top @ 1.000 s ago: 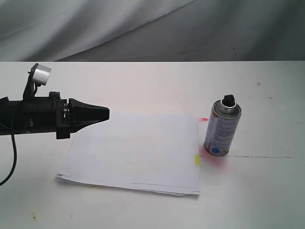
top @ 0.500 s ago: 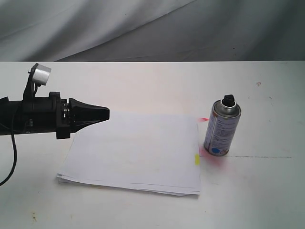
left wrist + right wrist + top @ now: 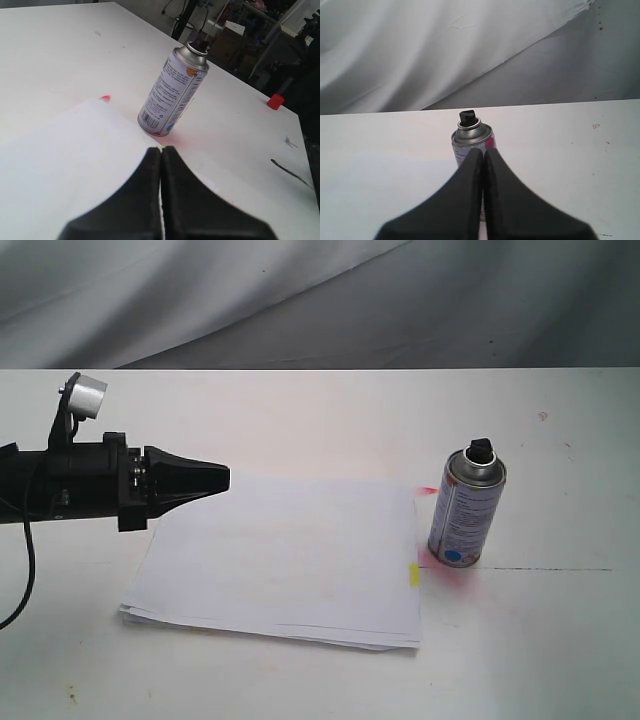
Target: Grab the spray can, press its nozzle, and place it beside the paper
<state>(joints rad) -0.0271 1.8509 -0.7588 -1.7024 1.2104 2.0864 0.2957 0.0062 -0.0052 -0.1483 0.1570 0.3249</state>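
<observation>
**A:** Where does the job stand?

**B:** The spray can [image 3: 467,508] stands upright on the surface [image 3: 300,410], just beside the right edge of the paper [image 3: 285,560] and near its yellow tab [image 3: 414,575]. The black nozzle [image 3: 481,451] is on top. Nothing holds the can. The left pincer [image 3: 215,480] hangs over the paper's left edge, well apart from the can, with its fingers pressed together on nothing. The right pincer [image 3: 484,151] is outside the exterior view. Its own wrist camera shows it pressed together too, empty and pointing toward the can.

**A:** So is it finished, or not begun?

**B:** I'd lean toward finished. The can is already where the task wants it, and a pink stain [image 3: 445,575] lies around its base, which could be from a spray. It may equally be an old mark, though, with the pick-up, the press and the set-down all still to do.

**A:** Any change from a second ago?

**B:** Only that the right pincer has moved lower. The can, paper and left pincer sit in the same places across all three exterior frames.
</observation>
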